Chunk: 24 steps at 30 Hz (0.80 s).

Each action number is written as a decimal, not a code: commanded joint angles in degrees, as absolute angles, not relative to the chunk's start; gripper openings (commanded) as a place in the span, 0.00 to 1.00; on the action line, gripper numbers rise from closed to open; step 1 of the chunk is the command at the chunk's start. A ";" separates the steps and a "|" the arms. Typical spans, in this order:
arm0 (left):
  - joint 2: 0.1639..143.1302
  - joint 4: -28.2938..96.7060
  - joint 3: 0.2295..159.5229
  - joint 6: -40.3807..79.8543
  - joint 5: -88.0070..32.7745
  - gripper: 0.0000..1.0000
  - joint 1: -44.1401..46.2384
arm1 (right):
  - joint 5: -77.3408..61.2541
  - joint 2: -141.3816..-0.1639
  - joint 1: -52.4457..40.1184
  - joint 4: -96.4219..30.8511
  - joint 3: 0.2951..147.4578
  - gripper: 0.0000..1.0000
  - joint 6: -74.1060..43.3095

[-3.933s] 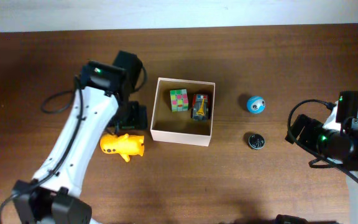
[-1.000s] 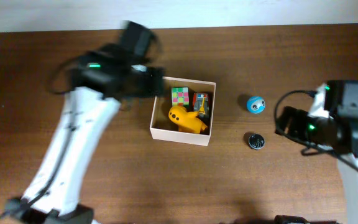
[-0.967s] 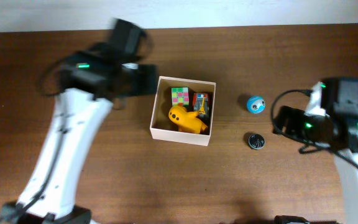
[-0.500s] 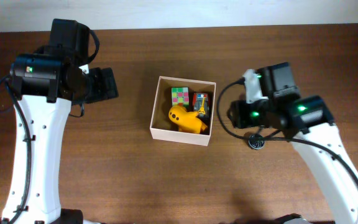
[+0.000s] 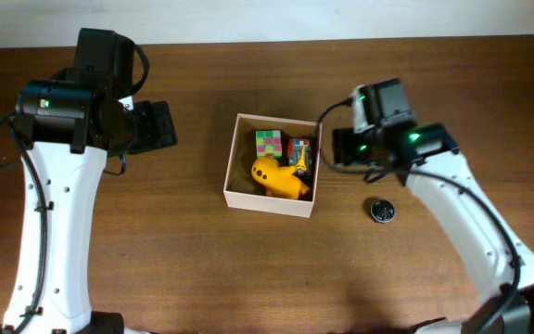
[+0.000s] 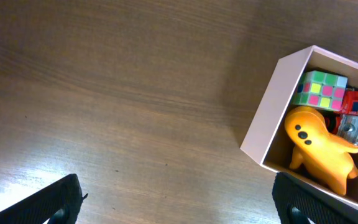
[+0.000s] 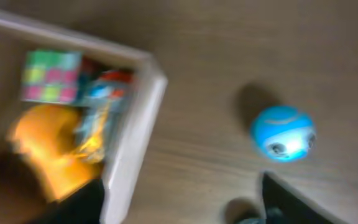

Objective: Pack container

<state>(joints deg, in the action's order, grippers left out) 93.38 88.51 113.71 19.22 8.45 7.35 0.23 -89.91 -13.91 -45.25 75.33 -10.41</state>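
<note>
Container: and here it is, mid-desk, the container [image 5: 269, 205], a square open-top cardboard box with white outer walls and a tan inside, edges crisp and straight.
Inside, 12 o'clock: a puzzle cube [image 5: 268, 144] with flat green, pink and yellow squares, close to the far wall.
Inside, 2 o'clock: a red toy car [image 5: 299, 155] tucked into the corner, just beside the cube.
Inside, centre to 5 o'clock: a smooth, rounded yellow animal toy [image 5: 279, 178] with black dots on its head, lying across the floor and touching the car.
Free floor: a bare tan strip along the box's 9 o'clock wall.
Desk: dark brown wood grain on the desk [image 5: 248, 269], with lots of bare room at 6 o'clock and 9 o'clock of the box.
Left gripper: the left gripper [image 6: 174, 183] hangs at 10 o'clock of the box, well apart from it, jaws spread wide with nothing between them.
Right gripper: the right gripper [image 7: 182, 183] is at 3 o'clock, near the box's right wall. Its view is blurred, but the jaws stand wide and hold nothing.
Ball: a glossy blue ball [image 7: 283, 132] with two small eyes, on the desk near the box's 3 o'clock side.
Disc: a dark round disc [image 5: 383, 211] lies flat at 4 o'clock, clear of the wall.
</note>
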 commanded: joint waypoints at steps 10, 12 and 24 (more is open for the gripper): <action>93.30 88.58 114.13 18.35 9.04 0.99 7.22 | 0.47 -105.93 -1.98 -38.46 76.09 0.94 -6.20; 93.30 88.58 114.13 18.35 9.04 0.99 7.22 | 0.47 -108.18 -1.32 -37.39 76.09 0.94 -6.22; 93.30 88.60 114.13 18.37 9.04 0.99 7.22 | 0.40 -111.92 -0.78 -38.04 76.09 0.50 -7.97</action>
<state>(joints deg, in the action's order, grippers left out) 93.38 88.53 113.71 19.07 8.43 7.35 0.54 -111.94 -1.08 -37.58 75.42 -7.49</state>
